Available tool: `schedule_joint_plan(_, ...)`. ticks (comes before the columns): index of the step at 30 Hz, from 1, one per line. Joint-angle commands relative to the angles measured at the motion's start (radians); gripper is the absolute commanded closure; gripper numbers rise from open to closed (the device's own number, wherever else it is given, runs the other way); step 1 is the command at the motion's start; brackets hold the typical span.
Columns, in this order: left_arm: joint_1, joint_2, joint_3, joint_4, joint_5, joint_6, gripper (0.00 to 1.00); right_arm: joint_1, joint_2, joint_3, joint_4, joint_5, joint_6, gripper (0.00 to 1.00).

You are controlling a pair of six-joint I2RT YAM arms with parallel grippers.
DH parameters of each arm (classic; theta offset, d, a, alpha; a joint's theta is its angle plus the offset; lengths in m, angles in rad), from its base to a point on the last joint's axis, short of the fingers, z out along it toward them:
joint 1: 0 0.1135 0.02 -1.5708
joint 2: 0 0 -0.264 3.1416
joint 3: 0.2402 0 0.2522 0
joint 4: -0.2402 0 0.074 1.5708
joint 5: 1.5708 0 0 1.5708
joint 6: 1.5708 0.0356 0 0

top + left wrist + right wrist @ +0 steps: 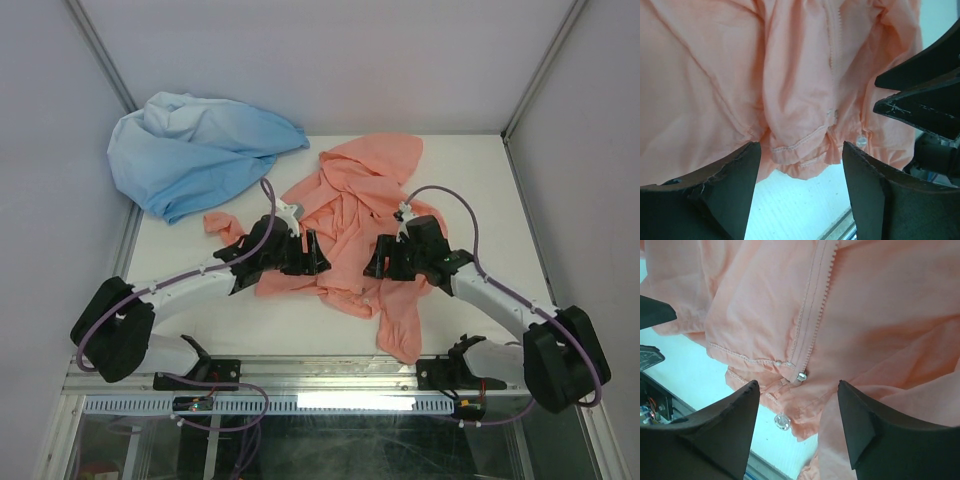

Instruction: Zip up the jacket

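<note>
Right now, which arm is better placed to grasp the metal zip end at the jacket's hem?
Right, I think. The right end effector hangs open over the jacket hem with the small metal zip end almost centred between its fingers. The left end effector, also open, has the zip line off-centre.

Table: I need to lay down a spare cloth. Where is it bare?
Bare table: far right, between jacket and wall; near edge, left of the near sleeve. Crowded: centre, under the left gripper and right gripper; far left, the light blue garment.
</note>
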Motion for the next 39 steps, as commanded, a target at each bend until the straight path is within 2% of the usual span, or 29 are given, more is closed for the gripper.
schedule_joint_plan(1, 0.001, 0.032, 0.038, 0.069, -0.028, 0.042, 0.32, 0.0, 0.045, -0.04, 0.249, -0.032, 0.113, 0.34)
schedule_joint_plan(8, 0.012, 0.078, 0.004, 0.113, -0.036, 0.019, 0.33, 0.016, 0.213, -0.027, 0.419, -0.078, 0.161, 0.37)
schedule_joint_plan(11, 0.01, 0.132, 0.004, 0.128, -0.012, 0.01, 0.34, 0.017, 0.262, -0.03, 0.48, -0.095, 0.177, 0.41)
schedule_joint_plan(15, 0.01, 0.174, 0.0, 0.152, 0.008, -0.005, 0.36, 0.019, 0.281, -0.025, 0.532, -0.169, 0.195, 0.55)
schedule_joint_plan(19, 0.011, 0.161, -0.015, 0.163, -0.004, -0.007, 0.36, 0.019, 0.215, -0.018, 0.531, -0.182, 0.198, 0.69)
schedule_joint_plan(22, 0.011, 0.155, -0.016, 0.168, -0.005, -0.007, 0.36, 0.02, 0.184, -0.006, 0.527, -0.187, 0.201, 0.76)
schedule_joint_plan(28, 0.011, 0.165, -0.017, 0.183, 0.015, -0.016, 0.38, 0.022, 0.208, 0.02, 0.547, -0.217, 0.212, 0.79)
schedule_joint_plan(37, 0.011, 0.152, -0.036, 0.226, 0.044, -0.043, 0.4, 0.042, 0.343, 0.019, 0.632, -0.226, 0.243, 0.74)
schedule_joint_plan(39, 0.01, 0.15, -0.041, 0.234, 0.056, -0.05, 0.4, 0.046, 0.37, 0.027, 0.644, -0.228, 0.245, 0.78)
